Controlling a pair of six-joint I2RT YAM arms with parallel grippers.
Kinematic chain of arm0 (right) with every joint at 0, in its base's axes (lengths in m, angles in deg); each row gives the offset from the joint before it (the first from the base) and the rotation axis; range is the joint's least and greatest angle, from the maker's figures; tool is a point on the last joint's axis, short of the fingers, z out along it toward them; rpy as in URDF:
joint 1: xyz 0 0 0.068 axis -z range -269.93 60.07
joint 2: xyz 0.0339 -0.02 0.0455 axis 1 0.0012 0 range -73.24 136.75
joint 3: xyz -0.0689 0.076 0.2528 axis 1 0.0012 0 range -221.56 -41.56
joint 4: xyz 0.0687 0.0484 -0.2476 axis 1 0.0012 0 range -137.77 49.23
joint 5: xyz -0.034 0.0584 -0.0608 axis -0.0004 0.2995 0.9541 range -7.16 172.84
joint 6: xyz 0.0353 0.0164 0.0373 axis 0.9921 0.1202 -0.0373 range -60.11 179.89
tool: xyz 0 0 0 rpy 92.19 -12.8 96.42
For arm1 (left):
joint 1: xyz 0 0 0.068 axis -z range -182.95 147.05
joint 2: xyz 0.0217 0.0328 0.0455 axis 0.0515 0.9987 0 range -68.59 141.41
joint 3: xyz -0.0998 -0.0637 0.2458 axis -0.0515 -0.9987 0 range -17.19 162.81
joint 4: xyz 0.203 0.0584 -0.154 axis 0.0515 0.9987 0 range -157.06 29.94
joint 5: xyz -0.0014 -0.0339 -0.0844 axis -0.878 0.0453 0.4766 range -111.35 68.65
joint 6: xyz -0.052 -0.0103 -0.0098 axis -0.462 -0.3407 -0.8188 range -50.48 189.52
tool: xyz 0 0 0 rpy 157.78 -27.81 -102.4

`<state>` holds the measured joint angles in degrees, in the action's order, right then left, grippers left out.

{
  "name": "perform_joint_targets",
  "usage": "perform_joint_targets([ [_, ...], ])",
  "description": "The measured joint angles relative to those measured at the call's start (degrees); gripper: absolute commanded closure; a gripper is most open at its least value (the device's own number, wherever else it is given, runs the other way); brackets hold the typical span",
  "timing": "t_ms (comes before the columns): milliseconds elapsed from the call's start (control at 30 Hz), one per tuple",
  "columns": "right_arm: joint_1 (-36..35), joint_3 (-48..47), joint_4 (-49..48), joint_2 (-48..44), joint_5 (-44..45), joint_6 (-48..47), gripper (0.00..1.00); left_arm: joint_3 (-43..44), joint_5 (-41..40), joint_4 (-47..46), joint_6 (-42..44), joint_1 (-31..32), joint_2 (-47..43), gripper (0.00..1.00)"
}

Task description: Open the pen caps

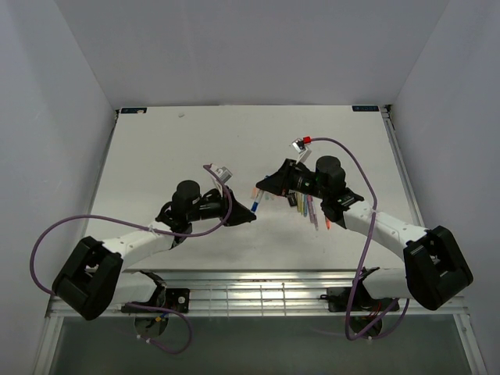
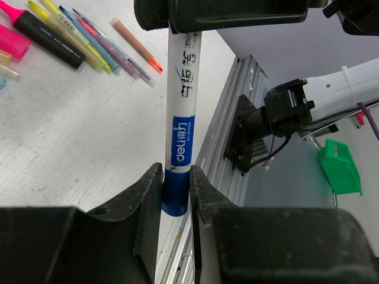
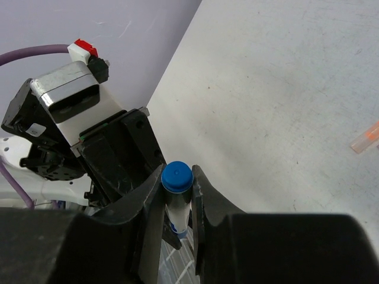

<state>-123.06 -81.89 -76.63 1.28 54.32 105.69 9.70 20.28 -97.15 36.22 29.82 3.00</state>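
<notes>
Pen (image 2: 182, 89) hangs gripped endwise by left pincer (image 2: 176, 180) and right pincer (image 3: 176, 180).

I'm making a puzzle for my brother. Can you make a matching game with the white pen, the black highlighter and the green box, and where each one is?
Things: 1 white pen; 2 black highlighter; 3 green box.
Places: A on the table beside other pens; B past the table's edge; C gripped by the left pincer and the right pincer.
Pairs: 1-C; 2-A; 3-B.
</notes>
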Motion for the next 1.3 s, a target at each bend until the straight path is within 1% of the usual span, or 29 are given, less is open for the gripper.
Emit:
perform_joint_targets([
  [33,0.0,0.0,0.0,0.0,-0.1,0.1,0.92,0.0,0.5,-0.1,0.0,0.0,0.1,1.0],
  [267,1.2,0.0,0.2,0.0,-1.8,-1.6,0.92,0.7,4.3,-1.5,0.8,0.0,2.3,1.0],
  [367,3.9,0.0,-1.1,0.0,-6.9,-2.3,0.92,1.4,6.1,-3.1,1.2,-0.1,3.2,1.0],
  [533,9.7,0.0,-8.9,1.1,-19.2,-0.1,0.92,1.7,7.7,-8.2,2.1,-0.4,2.6,1.0],
  [733,13.7,0.0,-21.2,4.2,-27.8,7.4,0.92,0.9,8.0,-16.0,0.2,-0.7,1.6,1.0],
  [800,16.0,-0.2,-26.6,5.6,-26.2,8.9,0.92,-0.9,12.7,-16.3,-1.1,-0.8,1.4,1.0],
  [900,19.7,-0.5,-29.8,6.9,-22.8,9.0,0.92,-2.3,18.0,-16.3,-2.6,0.1,1.4,1.0],
  [967,20.3,-0.6,-30.0,7.0,-21.6,8.8,0.92,-2.3,19.1,-15.9,-2.9,0.2,1.4,1.0],
  [1033,20.0,-0.9,-30.0,6.9,-20.9,8.3,0.92,-2.1,18.3,-14.4,-2.7,0.2,1.7,1.0],
  [1067,19.9,-1.1,-29.1,6.7,-20.5,7.3,0.92,-1.9,17.2,-13.1,-2.5,0.2,1.8,1.0],
  [1133,19.6,-3.0,-21.4,5.6,-18.1,3.3,0.92,-1.5,13.3,-9.7,-1.7,0.2,2.1,1.0],
  [1267,19.7,-15.2,6.5,4.9,-7.6,-7.3,0.92,1.1,1.0,-0.1,-0.3,0.2,2.8,1.0],
  [1300,20.1,-18.9,13.8,5.2,-5.6,-9.6,0.92,2.6,-3.5,2.9,-0.1,0.2,3.3,1.0],
])
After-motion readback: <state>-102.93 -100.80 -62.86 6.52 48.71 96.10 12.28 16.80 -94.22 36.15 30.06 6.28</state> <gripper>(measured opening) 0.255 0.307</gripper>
